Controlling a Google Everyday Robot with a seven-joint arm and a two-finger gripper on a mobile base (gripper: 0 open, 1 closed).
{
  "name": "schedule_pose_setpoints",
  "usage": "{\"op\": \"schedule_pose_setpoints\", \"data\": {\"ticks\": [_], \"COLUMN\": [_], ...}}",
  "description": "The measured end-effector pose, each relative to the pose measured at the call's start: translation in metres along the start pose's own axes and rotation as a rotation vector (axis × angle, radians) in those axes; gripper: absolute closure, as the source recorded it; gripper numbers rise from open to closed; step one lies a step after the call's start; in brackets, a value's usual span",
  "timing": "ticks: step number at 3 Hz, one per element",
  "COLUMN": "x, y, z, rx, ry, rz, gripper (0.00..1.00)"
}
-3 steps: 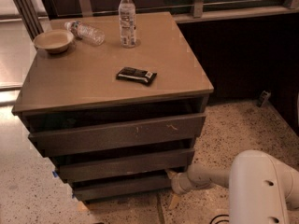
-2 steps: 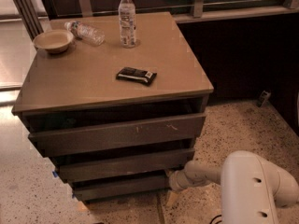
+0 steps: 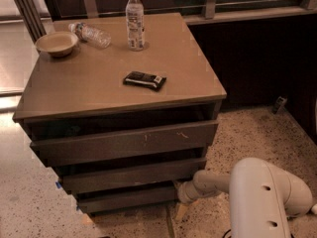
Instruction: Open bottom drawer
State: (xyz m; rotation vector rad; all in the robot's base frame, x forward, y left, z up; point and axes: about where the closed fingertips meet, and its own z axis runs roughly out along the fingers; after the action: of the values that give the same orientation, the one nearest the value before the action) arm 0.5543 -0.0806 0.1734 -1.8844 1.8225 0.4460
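Observation:
The cabinet has three dark grey-brown drawer fronts. The bottom drawer (image 3: 126, 199) is the slimmest one, just above the floor, with its front set a little forward of the cabinet body. Above it sit the mid-sized front (image 3: 131, 174) and the widest front with pale scratch marks (image 3: 124, 143). My gripper (image 3: 179, 191) is at the right end of the bottom drawer, low by the floor, at the end of my white arm (image 3: 262, 192). One of its tips is hidden at the drawer's edge.
On the cabinet top (image 3: 89, 90) lie a bowl (image 3: 56, 43), a fallen plastic bottle (image 3: 90, 33), an upright water bottle (image 3: 134, 20) and a dark snack bar (image 3: 144, 80). Speckled floor (image 3: 247, 133) lies to the right. A dark wall with rails stands behind.
My white arm's bulky link has shifted slightly left and nearer the camera. The gripper stays at the right end of the bottom drawer. The drawers look unchanged.

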Motion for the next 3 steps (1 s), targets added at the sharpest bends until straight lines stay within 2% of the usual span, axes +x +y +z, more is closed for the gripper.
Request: {"op": "schedule_pose_setpoints", "data": {"ticks": [3], "x": [0.003], "y": [0.021], "z": [0.0], "rx": [-0.105], "ry": [0.049], "rz": [0.049], "gripper": [0.0]}}
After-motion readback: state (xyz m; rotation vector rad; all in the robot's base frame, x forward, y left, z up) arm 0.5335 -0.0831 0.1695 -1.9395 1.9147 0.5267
